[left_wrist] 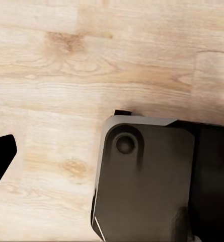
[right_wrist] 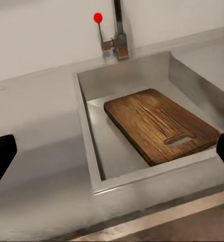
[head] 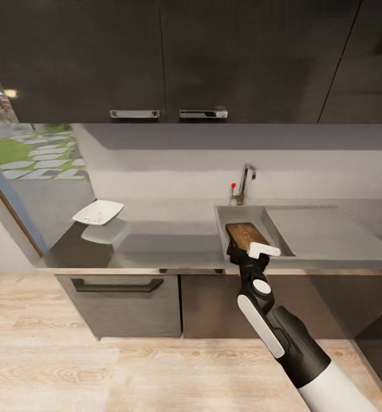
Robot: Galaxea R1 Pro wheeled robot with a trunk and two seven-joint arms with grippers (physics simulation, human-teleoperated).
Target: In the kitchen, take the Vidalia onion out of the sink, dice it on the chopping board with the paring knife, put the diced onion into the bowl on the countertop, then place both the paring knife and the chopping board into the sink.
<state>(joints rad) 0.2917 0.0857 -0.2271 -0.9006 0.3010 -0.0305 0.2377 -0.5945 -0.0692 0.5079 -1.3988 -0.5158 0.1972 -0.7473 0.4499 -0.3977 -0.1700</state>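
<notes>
The dark-brown chopping board [head: 243,233] [right_wrist: 159,123] lies tilted inside the sink [head: 225,217] [right_wrist: 114,151], its handle slot toward the front rim. My right gripper [head: 249,250] hovers over the sink's front edge just above the board's near end, open, its black fingers [right_wrist: 1,159] spread wide and holding nothing. The white bowl [head: 98,213] sits at the far left of the grey countertop [head: 173,240]; what lies in it is too small to tell. My left gripper points down at the wooden floor [left_wrist: 66,75], one black fingertip [left_wrist: 1,156] showing. The paring knife and onion are out of view.
A faucet [head: 246,182] [right_wrist: 119,30] with a red-tipped lever [right_wrist: 97,18] stands behind the sink. A drainboard [head: 322,232] runs to the right. Dark wall cabinets [head: 168,57] hang above, a handled drawer [head: 119,284] sits below. My dark base [left_wrist: 152,181] is under the left arm.
</notes>
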